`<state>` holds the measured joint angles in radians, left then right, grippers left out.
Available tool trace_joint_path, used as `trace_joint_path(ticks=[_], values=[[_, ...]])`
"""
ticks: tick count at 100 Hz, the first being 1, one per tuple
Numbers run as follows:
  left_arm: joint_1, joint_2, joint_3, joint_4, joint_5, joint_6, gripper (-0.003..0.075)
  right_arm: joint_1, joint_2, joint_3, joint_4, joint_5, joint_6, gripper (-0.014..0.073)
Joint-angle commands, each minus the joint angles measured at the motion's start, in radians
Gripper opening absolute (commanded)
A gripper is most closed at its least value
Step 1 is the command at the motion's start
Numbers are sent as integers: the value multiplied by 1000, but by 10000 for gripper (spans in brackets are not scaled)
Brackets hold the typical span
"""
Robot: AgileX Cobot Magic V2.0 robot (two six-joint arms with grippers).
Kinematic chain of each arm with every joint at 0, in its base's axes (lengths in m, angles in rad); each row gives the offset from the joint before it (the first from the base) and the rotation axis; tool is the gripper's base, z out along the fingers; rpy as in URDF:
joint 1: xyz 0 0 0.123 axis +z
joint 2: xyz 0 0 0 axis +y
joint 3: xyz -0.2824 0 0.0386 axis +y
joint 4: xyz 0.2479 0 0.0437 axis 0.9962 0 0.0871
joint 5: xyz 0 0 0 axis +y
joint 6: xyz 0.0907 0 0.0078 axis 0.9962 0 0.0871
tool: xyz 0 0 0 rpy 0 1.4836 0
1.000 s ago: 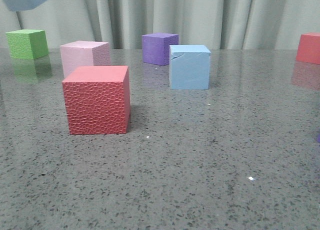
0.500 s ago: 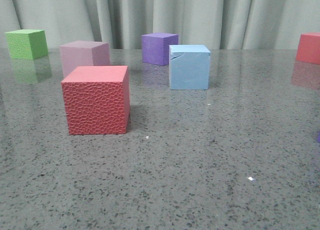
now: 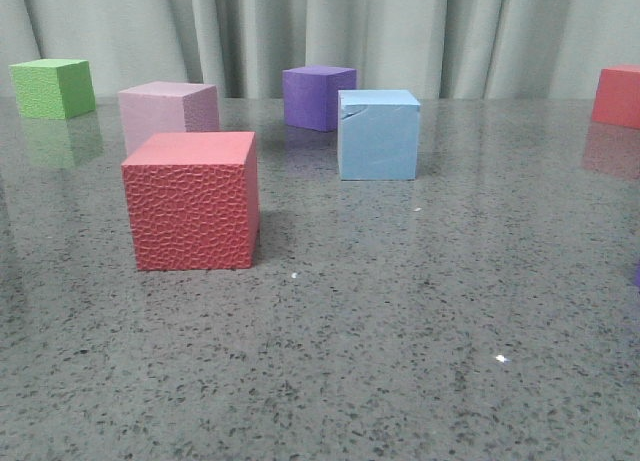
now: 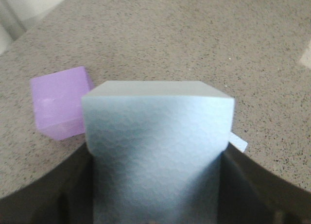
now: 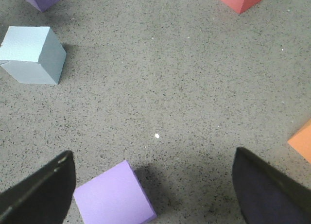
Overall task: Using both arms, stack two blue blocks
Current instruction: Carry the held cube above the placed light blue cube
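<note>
The grey speckled surface [image 3: 400,331] carries a red cube [image 3: 190,201] nearest its front edge, left of centre. A pale pink cube [image 3: 167,111] sits just behind it. One blue block [image 3: 378,134] rests near the middle toward the back edge, just beside the dark purple cube [image 3: 318,97]. The left claw [image 4: 155,185] grips the other blue block [image 4: 158,151], held high above the surface. The right claw [image 5: 153,190] hangs wide open, holding nothing.
</note>
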<state>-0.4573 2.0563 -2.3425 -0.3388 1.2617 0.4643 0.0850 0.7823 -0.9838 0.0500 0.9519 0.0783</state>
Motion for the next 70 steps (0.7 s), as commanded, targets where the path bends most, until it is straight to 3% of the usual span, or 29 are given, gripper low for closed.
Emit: trace_joint_path(ticks=[1, 70], values=[[-22, -46, -37, -31, 18, 18, 178, -2, -3, -23, 7, -65, -4, 647], [-32, -42, -37, -43, 18, 43, 177, -2, -3, -23, 7, -66, -4, 647]])
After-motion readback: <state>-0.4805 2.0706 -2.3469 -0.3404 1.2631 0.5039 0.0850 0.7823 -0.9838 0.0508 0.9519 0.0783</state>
